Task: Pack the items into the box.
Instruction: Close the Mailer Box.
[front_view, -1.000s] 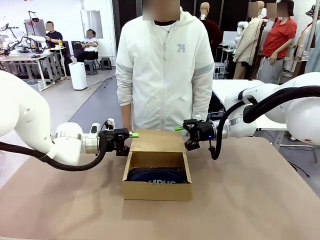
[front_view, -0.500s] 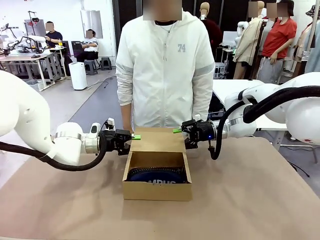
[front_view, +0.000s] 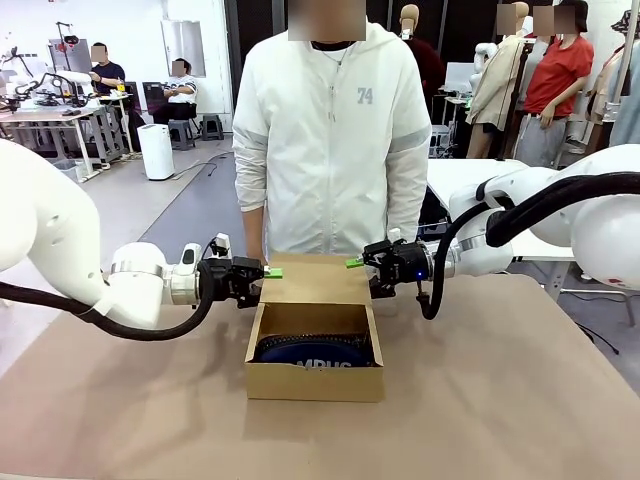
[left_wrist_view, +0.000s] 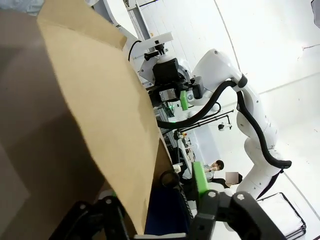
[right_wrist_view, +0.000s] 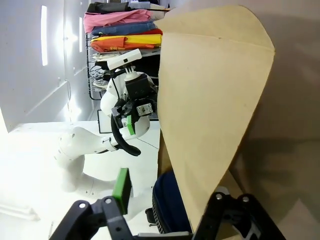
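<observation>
Nearest: box (front_view: 315, 350) on the table (front_view: 500, 400), open-topped, with the navy pouch (front_view: 318, 352) lying flat inside, white lettering just clearing the front wall; stapler not made out in these views. Behind that, lid (front_view: 312, 279) standing up from the rear edge, left gripper (front_view: 262, 273) at its left corner and right gripper (front_view: 358, 263) at its right corner. In the left wrist view, lid edge (left_wrist_view: 105, 130) running down between the two fingers, one green pad (left_wrist_view: 200, 177) just beside the card; same arrangement in the right wrist view, pad (right_wrist_view: 121, 184) on one side, lid (right_wrist_view: 215, 105) between. Jaws partly drawn in around the flap; firm clamp or mere bracket cannot tell. Judged: thin corrugated card, light, stiff along the flutes, easily creased; best taken at both corners near the free edge, folded evenly about the hinge. Farthest: person (front_view: 328, 130) standing at the far edge.
</observation>
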